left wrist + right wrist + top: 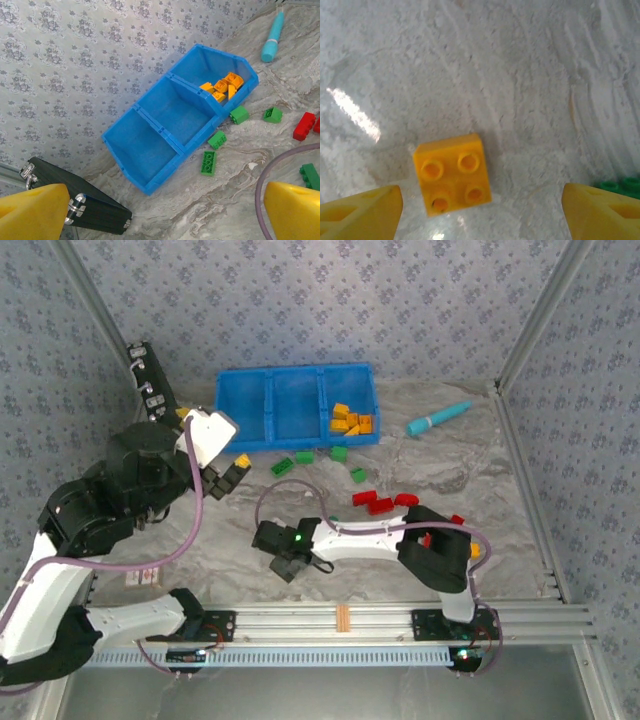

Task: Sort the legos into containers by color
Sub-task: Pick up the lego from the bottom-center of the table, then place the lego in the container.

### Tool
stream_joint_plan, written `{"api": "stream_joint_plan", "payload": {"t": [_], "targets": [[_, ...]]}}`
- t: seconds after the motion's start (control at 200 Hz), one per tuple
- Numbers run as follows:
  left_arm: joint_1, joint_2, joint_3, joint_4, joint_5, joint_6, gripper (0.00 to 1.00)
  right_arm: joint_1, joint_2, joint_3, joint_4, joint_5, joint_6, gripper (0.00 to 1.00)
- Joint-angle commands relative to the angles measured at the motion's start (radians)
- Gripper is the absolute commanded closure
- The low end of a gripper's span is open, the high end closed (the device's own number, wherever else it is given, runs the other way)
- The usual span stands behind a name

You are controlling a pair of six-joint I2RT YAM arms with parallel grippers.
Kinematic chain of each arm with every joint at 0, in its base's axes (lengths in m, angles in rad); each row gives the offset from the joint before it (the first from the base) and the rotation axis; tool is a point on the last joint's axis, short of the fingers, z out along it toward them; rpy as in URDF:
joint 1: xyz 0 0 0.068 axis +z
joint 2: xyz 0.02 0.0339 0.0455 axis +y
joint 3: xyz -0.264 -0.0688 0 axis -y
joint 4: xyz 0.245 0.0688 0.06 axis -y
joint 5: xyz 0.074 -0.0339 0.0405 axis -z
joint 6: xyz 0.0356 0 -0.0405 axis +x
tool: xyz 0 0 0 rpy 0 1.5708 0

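Top external view: sorting is barely begun, and both claws are released and empty.
The grey marbled surface (500, 500) carries the glossy blue bin (246, 408); yellow studded bricks (350, 421) sit in its right compartment alone, apparently marking that colour's home. The left claw (228, 477) hangs spread near the bin's left front corner. The right claw (481, 205), well in front of the bin, straddles a square yellow brick (452, 173) without touching it, likely lining up a pickup. Green bricks (282, 467) lie just before the bin, red ones (378, 503) farther out.

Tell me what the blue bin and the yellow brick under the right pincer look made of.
Blue bin: likely molded plastic, smooth, slightly glossy; thin uniform walls and dividers.
Yellow brick: likely hard plastic, glossy; light glints on its four round studs.
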Motion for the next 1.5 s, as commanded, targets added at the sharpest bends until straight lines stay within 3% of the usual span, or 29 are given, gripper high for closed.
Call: {"api": "stream_joint_plan", "payload": {"t": [0.0, 0.33, 0.645, 0.775, 0.92, 1.055, 1.215, 1.494], "targets": [[0.001, 0.001, 0.038, -0.011, 0.015, -0.012, 0.00, -0.001, 0.028, 0.001, 0.045, -0.034, -0.042, 0.16], [0.008, 0.016, 0.034, -0.009, 0.015, -0.012, 0.00, -0.020, 0.063, -0.018, 0.092, -0.109, -0.054, 0.28], [0.014, 0.011, 0.019, 0.001, 0.011, -0.009, 0.00, -0.056, 0.077, -0.018, 0.071, -0.147, -0.049, 0.59], [0.016, 0.004, 0.010, 0.003, 0.007, -0.006, 0.00, -0.115, 0.021, -0.017, 0.040, -0.167, -0.056, 0.65], [0.018, -0.006, 0.009, 0.004, -0.013, 0.000, 0.00, -0.252, -0.085, 0.027, -0.001, -0.197, -0.099, 0.68], [0.021, -0.002, 0.024, -0.011, -0.020, -0.008, 0.00, -0.441, -0.131, 0.148, -0.016, -0.229, -0.163, 0.69], [0.024, -0.036, -0.052, 0.056, -0.017, 0.003, 0.00, -0.628, -0.013, 0.446, -0.110, -0.224, -0.244, 0.71], [0.024, 0.005, -0.021, 0.043, -0.004, -0.001, 0.00, -0.782, 0.330, 0.889, -0.146, -0.254, -0.257, 0.72]]}}
